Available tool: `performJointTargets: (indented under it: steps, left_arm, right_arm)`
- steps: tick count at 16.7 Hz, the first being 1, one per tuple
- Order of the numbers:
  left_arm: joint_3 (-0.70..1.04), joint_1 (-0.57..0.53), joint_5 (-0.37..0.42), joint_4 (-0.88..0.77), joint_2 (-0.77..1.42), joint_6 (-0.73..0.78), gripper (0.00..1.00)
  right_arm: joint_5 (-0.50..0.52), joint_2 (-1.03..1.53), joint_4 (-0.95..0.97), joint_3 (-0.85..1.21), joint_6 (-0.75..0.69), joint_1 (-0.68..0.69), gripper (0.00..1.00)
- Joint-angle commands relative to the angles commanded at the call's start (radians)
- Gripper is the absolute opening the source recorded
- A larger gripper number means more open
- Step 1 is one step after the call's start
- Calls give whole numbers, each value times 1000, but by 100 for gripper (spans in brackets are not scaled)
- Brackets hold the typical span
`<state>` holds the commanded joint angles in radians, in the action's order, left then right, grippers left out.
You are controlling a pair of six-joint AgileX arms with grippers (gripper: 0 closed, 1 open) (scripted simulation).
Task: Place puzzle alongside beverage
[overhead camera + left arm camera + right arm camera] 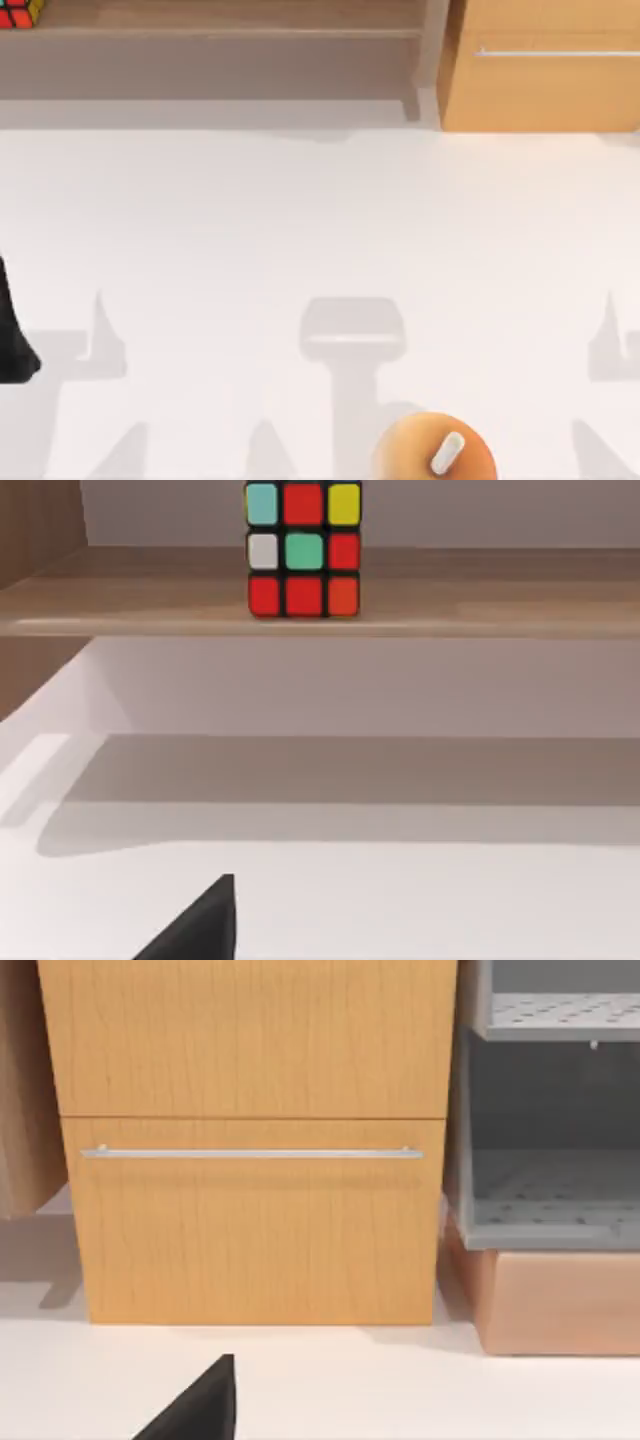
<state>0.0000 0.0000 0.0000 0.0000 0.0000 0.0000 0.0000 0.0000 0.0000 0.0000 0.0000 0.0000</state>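
White bench [320,230] runs back to a wooden shelf [400,605] and a drawer cabinet [250,1140]. On that shelf, straight ahead of the left end effector [200,925], stands the puzzle [303,548], well apart from it. Far from the puzzle, at the bench's near edge, sits the beverage [415,450]. The right end effector [200,1405] faces the cabinet. Whether either end effector is released or clenched, I cannot tell.
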Motion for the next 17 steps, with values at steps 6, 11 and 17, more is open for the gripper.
performJointTargets:
  steps: [6, 11, 17]
  left_arm:
    - [75, 7, 13, 93, 106, -3, 100]
    - [258, 33, 46, 326, 474, 1, 100]
    - [511, 72, 96, 656, 1136, 16, 100]
  right_arm:
    - [0, 0, 0, 0, 0, 0, 100]
    - [0, 0, 0, 0, 0, 0, 100]
    - [0, 0, 0, 0, 0, 0, 100]
